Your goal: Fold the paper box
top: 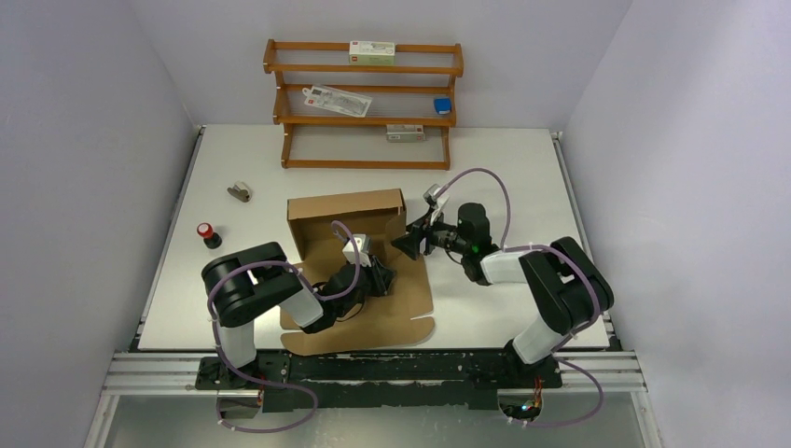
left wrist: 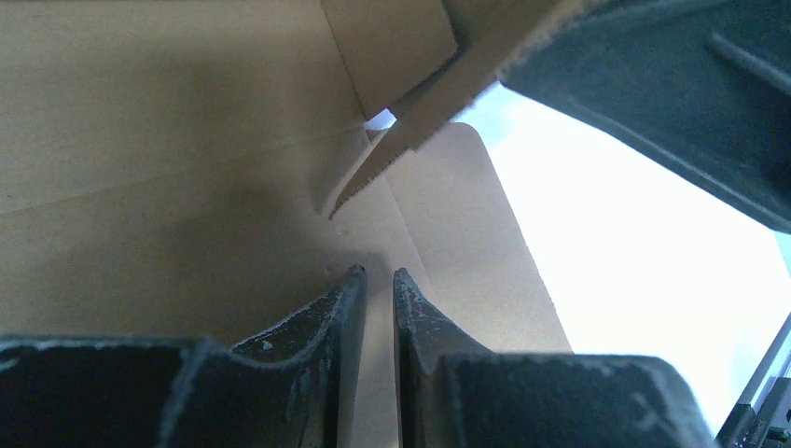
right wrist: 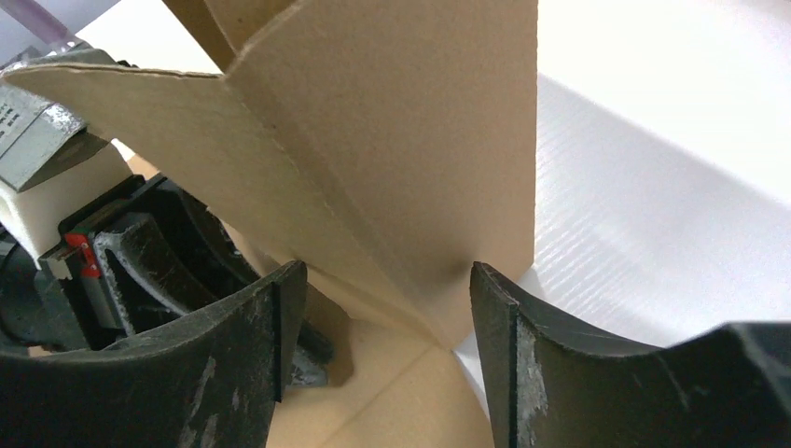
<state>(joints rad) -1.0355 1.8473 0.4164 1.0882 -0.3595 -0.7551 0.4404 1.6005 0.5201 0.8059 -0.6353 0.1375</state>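
Two tools were on the paper box (top: 347,213) at once. My left tool (left wrist: 376,280) had its fingers nearly together, with only a slit between them and nothing in it. Its tips pointed nearly level, with the flat floor panel just beneath, and a raised wall stood ahead of it. My right tool (right wrist: 384,273) had its fingers wide apart, straddling the foot of an upright side flap that rose straight ahead between them. I could not tell whether either finger touched it. I judged the step in hand to be raising the side walls, the back wall already standing. The next move, as I read it, called for the right tool to press that flap square into the corner while the left pinned the floor to the table (top: 522,187).
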